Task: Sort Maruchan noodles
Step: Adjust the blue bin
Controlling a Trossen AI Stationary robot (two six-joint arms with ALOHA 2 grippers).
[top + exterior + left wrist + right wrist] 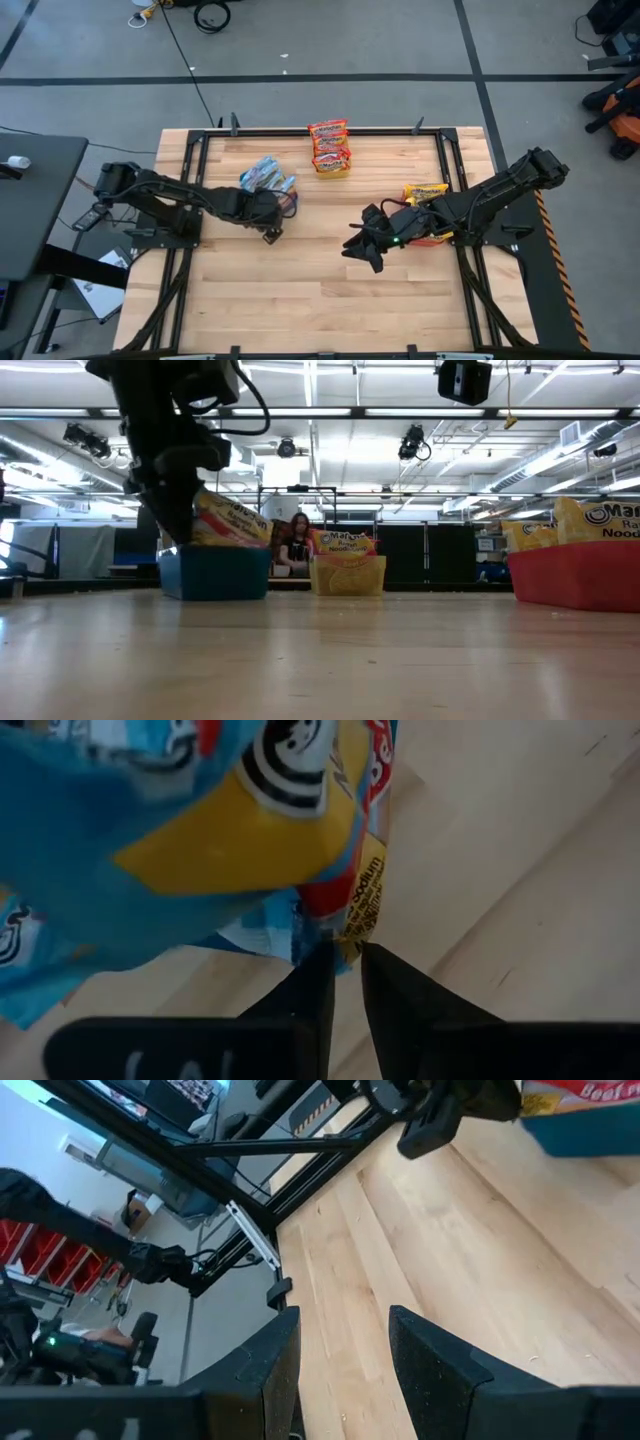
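- My left jaws (345, 970) are slightly open at the edge of a blue-and-white Maruchan packet (200, 840); the two dark fingers (310, 995) are standing nearly together with the crinkled seam between their tips.
- That packet is leaning in the blue bin (213, 572), which is sitting toward the far left of the wooden surface (320, 290) and is holding other blue packets (266, 177).
- My right jaws (340, 1350) are standing released, gripping nothing, hovering above bare planks near the middle of the surface.
- The yellow bin (348, 574), at the far edge, is holding orange packets (329, 146).
- The red bin (578, 573), under my right arm, is holding further packets (424, 191).
- A person (297, 545) is sitting in the room beyond.
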